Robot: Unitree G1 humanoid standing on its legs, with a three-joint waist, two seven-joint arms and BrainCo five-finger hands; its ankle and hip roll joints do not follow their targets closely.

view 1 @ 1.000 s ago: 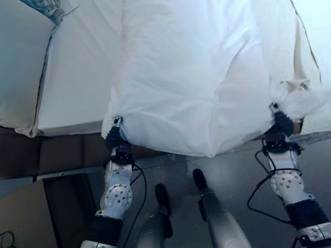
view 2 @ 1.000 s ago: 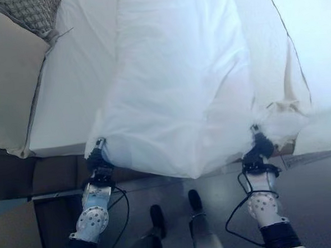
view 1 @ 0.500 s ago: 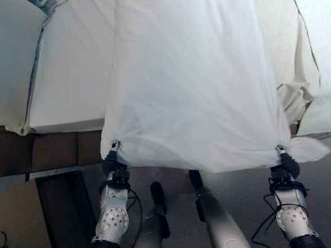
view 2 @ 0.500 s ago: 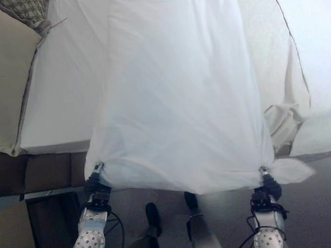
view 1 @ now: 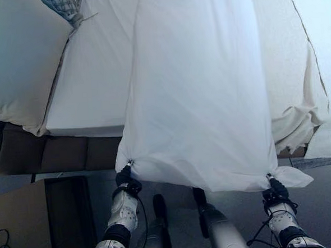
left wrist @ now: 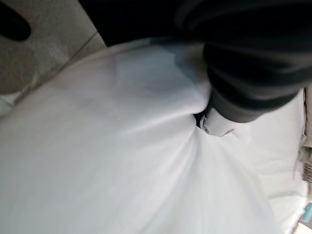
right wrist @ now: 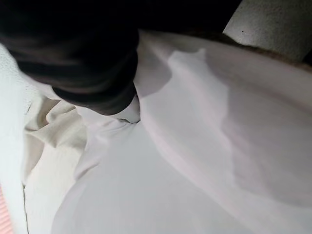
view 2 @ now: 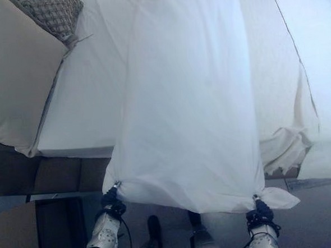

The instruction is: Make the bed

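Bed [view 1: 91,100] spans 12 o'clock, pillow [view 1: 15,60] at 10; white sheet [view 1: 197,88] stretched taut off its edge, left hand [view 1: 125,176] and right hand [view 1: 275,191] each pinching a bunched corner.

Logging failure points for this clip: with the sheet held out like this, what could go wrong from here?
Each hand, left hand and right hand, pinches just a small bunched corner of the white sheet, so a corner might slip free under tension. The sheet's near edge hangs past the mattress toward the floor and could drag there. The rumpled cream bedding on the right may stay bunched underneath.
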